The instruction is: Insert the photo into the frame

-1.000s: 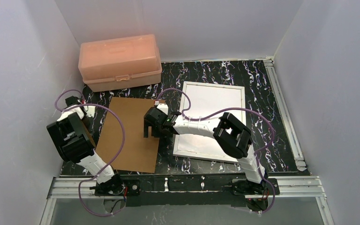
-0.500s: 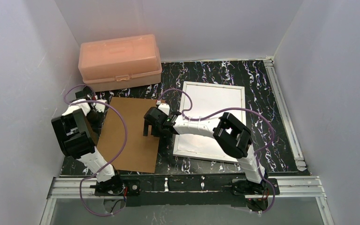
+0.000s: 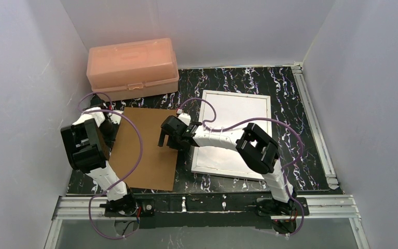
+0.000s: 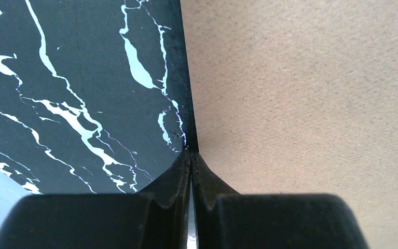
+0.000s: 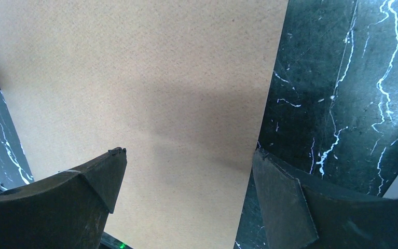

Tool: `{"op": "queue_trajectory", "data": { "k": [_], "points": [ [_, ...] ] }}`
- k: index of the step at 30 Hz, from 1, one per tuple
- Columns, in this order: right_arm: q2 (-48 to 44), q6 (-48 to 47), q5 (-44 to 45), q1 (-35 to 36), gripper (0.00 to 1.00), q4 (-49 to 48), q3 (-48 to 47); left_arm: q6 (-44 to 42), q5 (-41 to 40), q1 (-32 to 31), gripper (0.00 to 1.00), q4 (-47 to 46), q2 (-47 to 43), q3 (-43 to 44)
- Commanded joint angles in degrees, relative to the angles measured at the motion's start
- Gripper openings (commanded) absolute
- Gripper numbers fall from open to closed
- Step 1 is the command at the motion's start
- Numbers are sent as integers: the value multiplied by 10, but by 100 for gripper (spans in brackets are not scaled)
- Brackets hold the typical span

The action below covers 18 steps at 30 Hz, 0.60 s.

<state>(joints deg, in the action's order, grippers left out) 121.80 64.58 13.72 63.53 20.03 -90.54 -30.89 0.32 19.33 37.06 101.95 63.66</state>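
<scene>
frame (image 3: pixel 237 94): flat, long axis near-to-far, just right of right gripper (image 5: pixel 187 153)
right gripper: fingers spread, over cardboard (image 5: pixel 150 78) edge
left gripper (image 4: pixel 190 153): clenched at cardboard edge

Black marbled tabletop (image 3: pixel 290 104) boxed in by plain pale walls.
The tabletop is glossy black with white and faintly violet veins, seen close in both wrist views. Three matte, pale grey-lilac surfaces rise from it: the left wall (image 3: pixel 25 78), the back wall (image 3: pixel 228 26) and the right wall (image 3: pixel 373 104), meeting in clean corners. A silver aluminium rail (image 3: pixel 313 124) runs along the tabletop's right edge, and a second rail (image 3: pixel 212 203) crosses its near edge. Below that lies a grey strip (image 3: pixel 212 236). The light is soft and even, with only faint shadows.
</scene>
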Motion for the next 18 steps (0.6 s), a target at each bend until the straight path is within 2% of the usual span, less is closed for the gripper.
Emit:
{"op": "queue_trajectory", "data": {
  "k": [1,8,18],
  "points": [
    [19,38,-33,-6,99,-54,19,19,97,-35,2,34,44,-23],
    [-43,60,-36,-12,99,-123,41,22,97,-54,0,33,49,-15],
    [-109,80,-23,-12,99,-164,89,45,101,-111,0,29,57,-6]
  ]
}}
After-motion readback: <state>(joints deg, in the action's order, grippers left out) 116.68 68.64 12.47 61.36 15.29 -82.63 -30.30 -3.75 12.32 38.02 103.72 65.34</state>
